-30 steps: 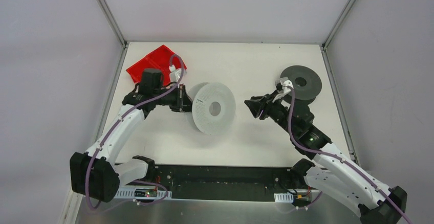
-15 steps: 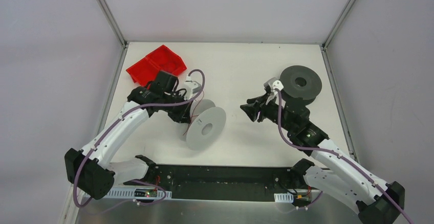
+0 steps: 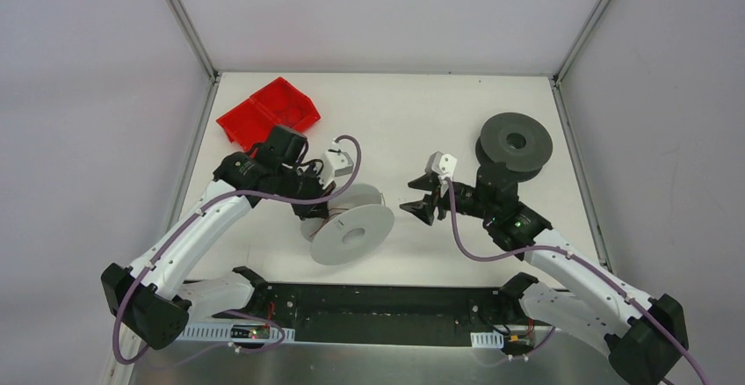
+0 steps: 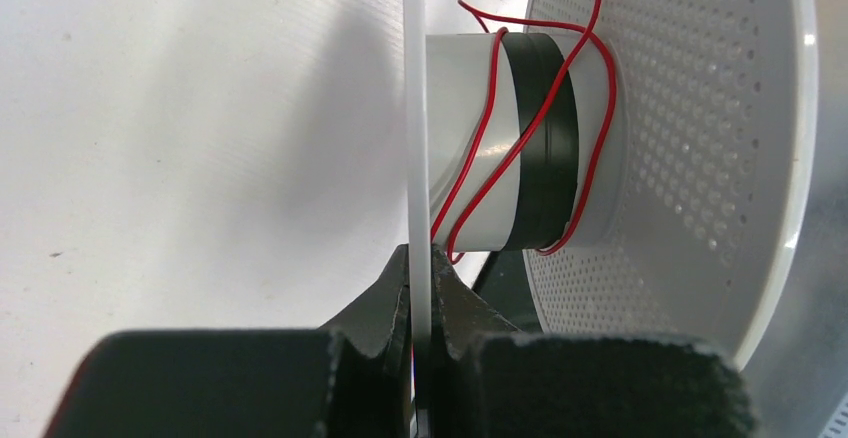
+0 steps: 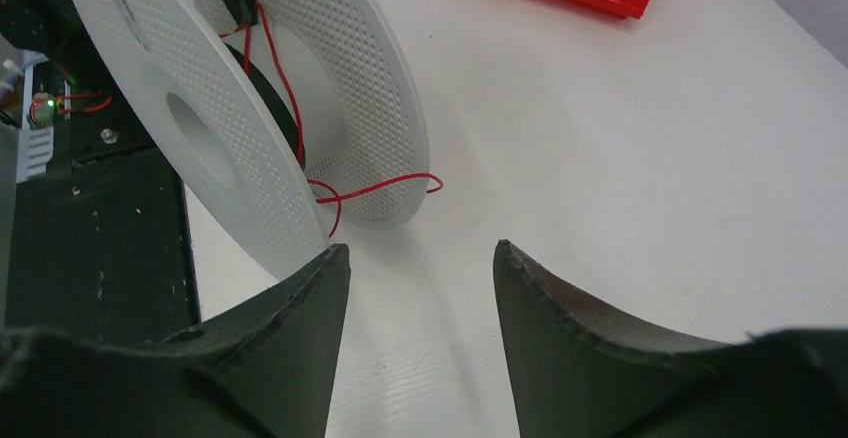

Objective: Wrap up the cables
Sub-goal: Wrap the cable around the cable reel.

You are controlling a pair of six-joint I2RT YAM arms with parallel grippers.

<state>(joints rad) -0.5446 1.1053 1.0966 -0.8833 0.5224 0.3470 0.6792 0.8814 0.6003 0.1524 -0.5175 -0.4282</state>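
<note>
The cable here is a thin red wire (image 4: 482,153), wound loosely round the hub of a white perforated spool (image 3: 353,234); a loose end (image 5: 385,183) sticks out above the table. My left gripper (image 4: 421,276) is shut on the edge of one spool flange (image 4: 415,108) and holds the spool tilted off the table. In the top view the left gripper (image 3: 309,202) sits at the spool's left side. My right gripper (image 5: 420,253) stands open, empty, just right of the spool, its left fingertip near the nearer flange (image 5: 200,128). From above, the right gripper (image 3: 415,209) faces the spool.
A dark grey spool (image 3: 516,141) lies at the back right behind the right arm. A red bin (image 3: 268,112) stands at the back left. The black base plate (image 3: 378,310) runs along the near edge, close under the white spool.
The left arm has brought the white spool toward the near edge and tipped it over. The right gripper has moved left toward the spool and opened wider.
</note>
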